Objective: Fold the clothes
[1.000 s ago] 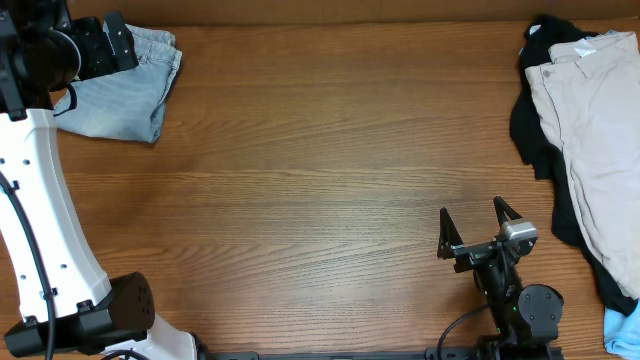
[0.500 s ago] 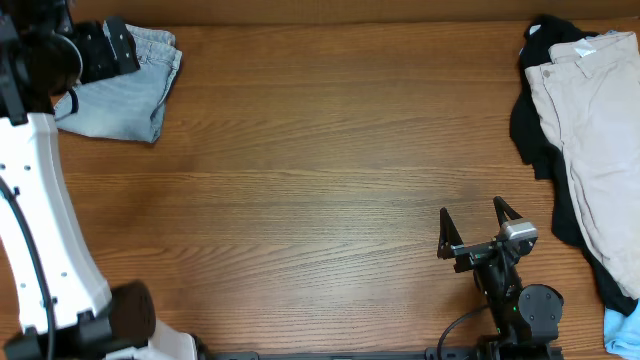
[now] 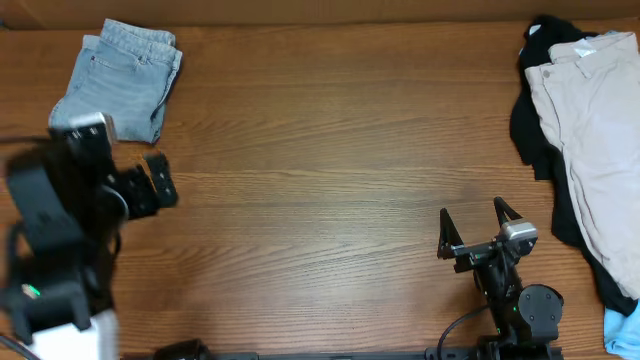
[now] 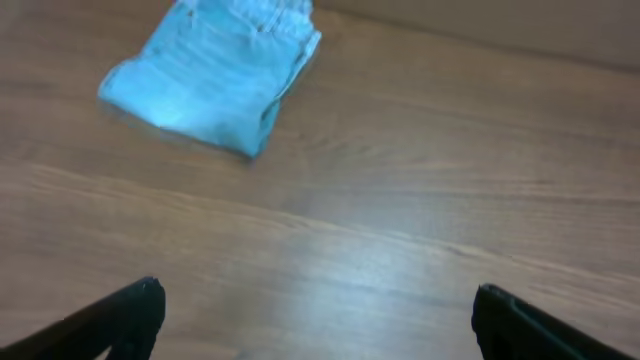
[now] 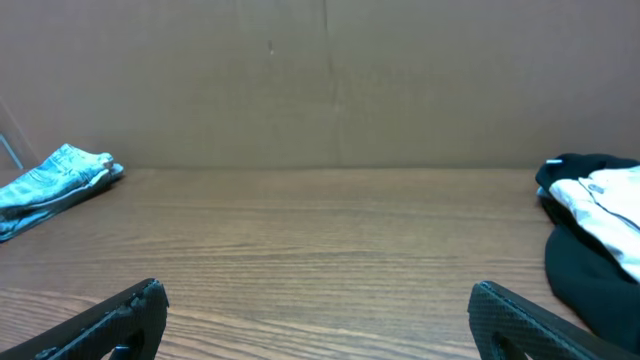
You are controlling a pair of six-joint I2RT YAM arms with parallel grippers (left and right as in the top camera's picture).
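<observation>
The light-blue denim shorts (image 3: 118,84) lie folded at the table's far left corner. They also show in the left wrist view (image 4: 215,72) and small at the left of the right wrist view (image 5: 55,175). My left gripper (image 3: 158,182) is open and empty, blurred, below and apart from the shorts; its fingertips frame bare wood (image 4: 315,315). My right gripper (image 3: 476,225) is open and empty near the front right, over bare wood (image 5: 315,315).
Beige trousers (image 3: 600,130) lie over a black garment (image 3: 530,125) at the right edge, also seen in the right wrist view (image 5: 600,215). A light-blue cloth (image 3: 622,328) sits at the front right corner. A cardboard wall (image 5: 320,80) backs the table.
My left arm has pulled back from the shorts toward the front, leaving them uncovered and folded at the far left. The right arm has not moved.
</observation>
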